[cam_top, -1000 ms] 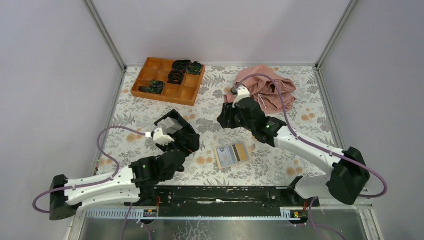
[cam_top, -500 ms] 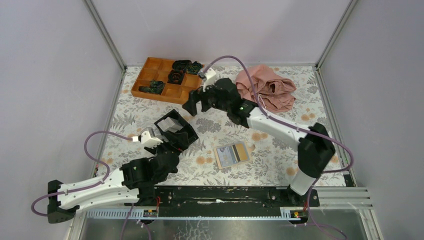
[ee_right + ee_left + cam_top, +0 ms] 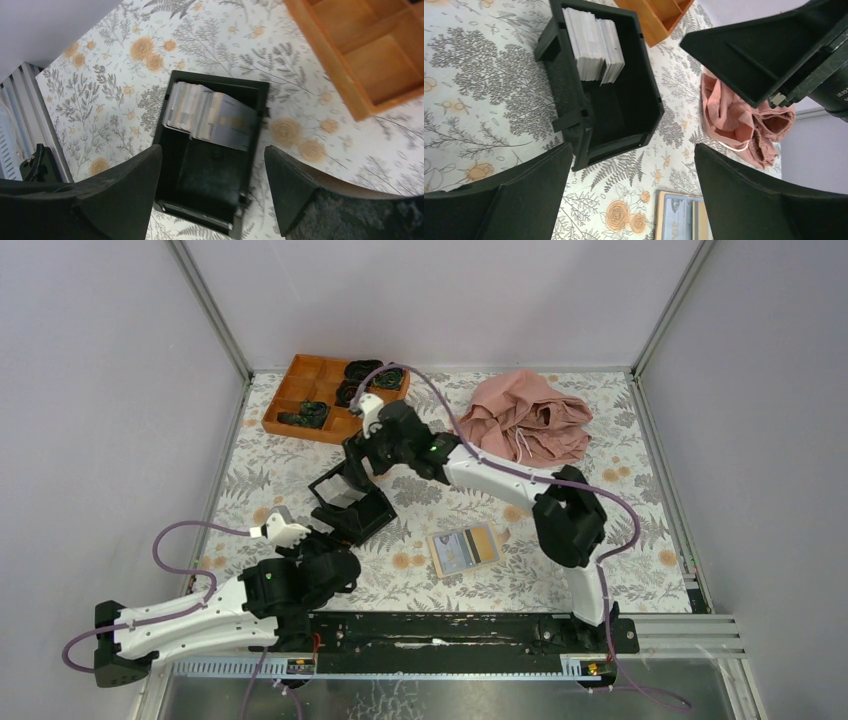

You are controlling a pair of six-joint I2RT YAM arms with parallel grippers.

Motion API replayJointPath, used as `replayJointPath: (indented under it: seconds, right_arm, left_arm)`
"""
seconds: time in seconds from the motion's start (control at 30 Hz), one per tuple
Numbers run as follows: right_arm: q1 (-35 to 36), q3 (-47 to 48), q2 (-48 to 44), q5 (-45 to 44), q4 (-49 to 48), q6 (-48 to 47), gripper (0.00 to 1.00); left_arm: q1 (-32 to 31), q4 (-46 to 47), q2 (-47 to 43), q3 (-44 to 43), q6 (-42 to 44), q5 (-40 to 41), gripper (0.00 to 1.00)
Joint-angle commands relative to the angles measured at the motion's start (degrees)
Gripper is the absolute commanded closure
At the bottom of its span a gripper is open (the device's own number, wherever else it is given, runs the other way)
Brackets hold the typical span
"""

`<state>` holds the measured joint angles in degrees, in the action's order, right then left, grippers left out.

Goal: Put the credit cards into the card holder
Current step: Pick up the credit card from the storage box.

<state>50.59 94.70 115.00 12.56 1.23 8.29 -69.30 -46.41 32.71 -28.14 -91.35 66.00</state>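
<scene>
The credit cards [image 3: 210, 116] stand as a grey stack in the far end of a black open box [image 3: 372, 519] at the table's left middle; the stack also shows in the left wrist view [image 3: 591, 45]. The tan card holder [image 3: 464, 549] lies open and flat near the front, right of the box, with a bluish card in it; its edge shows in the left wrist view [image 3: 679, 220]. My right gripper [image 3: 358, 456] hangs open and empty above the box [image 3: 212, 165]. My left gripper [image 3: 330, 558] is open and empty just near of the box [image 3: 633, 165].
An orange-brown compartment tray [image 3: 300, 400] with dark coiled items stands at the back left. A crumpled pink cloth [image 3: 525, 415] lies at the back right. The right gripper's finger [image 3: 774, 55] shows in the left wrist view. Walls close in three sides.
My right arm has swung left from beside the pink cloth to above the black box. My left arm has drawn back toward the near left, away from the box.
</scene>
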Motion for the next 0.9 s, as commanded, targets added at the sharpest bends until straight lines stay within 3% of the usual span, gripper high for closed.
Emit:
replayJointPath:
  seconds: [0.0, 0.23, 0.4, 0.5, 0.6, 0.73, 0.87]
  right_arm:
    - [4.0, 8.4, 4.4, -1.7, 6.2, -2.7, 0.19]
    - [4.3, 15.6, 10.1, -0.5, 10.1, 0.3, 0.28]
    - [4.3, 21.3, 14.4, -1.6, 13.9, 0.7, 0.28]
    - [4.4, 23.3, 15.9, -1.9, 15.3, 0.7, 0.29]
    - [4.4, 25.4, 17.5, -1.8, 17.0, 0.4, 0.29]
    - [4.4, 28.6, 20.1, -1.3, 19.9, 0.0, 0.3]
    - [4.1, 29.6, 21.3, -1.0, 20.5, -0.1, 0.3]
  left_arm:
    - [0.6, -7.9, 1.2, -0.9, -8.1, 4.4, 0.02]
    - [1.0, -7.3, 0.3, -0.8, -5.4, 4.4, 0.07]
    - [4.9, 6.2, -0.4, -0.3, 11.9, -0.4, 0.06]
    - [12.6, 17.4, 0.2, 0.8, 26.4, -10.4, 0.04]
    - [24.7, 24.9, 2.0, 1.9, 36.2, -25.6, 0.03]
    - [37.1, 29.0, 5.2, 2.9, 39.8, -40.4, 0.03]
    - [41.9, 31.8, 5.5, 5.3, 39.6, -46.0, 0.03]
